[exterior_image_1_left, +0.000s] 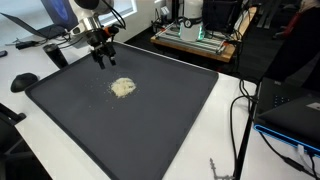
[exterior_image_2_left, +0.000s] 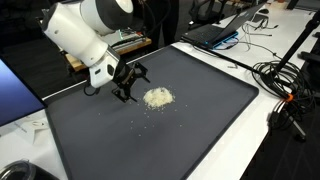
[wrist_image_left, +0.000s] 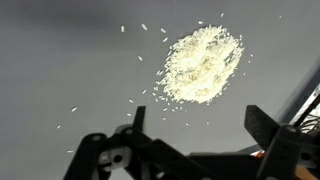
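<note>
Gripper, black and two-fingered, at the end of a white arm. Hangs low over a dark grey mat with tips pointed down, close to the surface but not touching it. Stands with fingers spread wide apart, gripping nothing, with only bare mat between them in the wrist view.

Close by, a small heap of rice: pale, roughly round, lying flat on the mat toward its middle. Sits just beside the gripper in both exterior views, apart from it and untouched. In the wrist view, the heap lies ahead of the open fingers, toward the upper right of that picture, dense at the centre and thinning at the rim. Around it, stray grains, scattered mostly on the side facing the gripper, some well apart from the heap.

Under the mat, a white table, showing as a strip along the mat's edges. On that strip, black cables, tangled beyond the mat's border. At the far end, an open laptop, well apart from gripper and rice.
</note>
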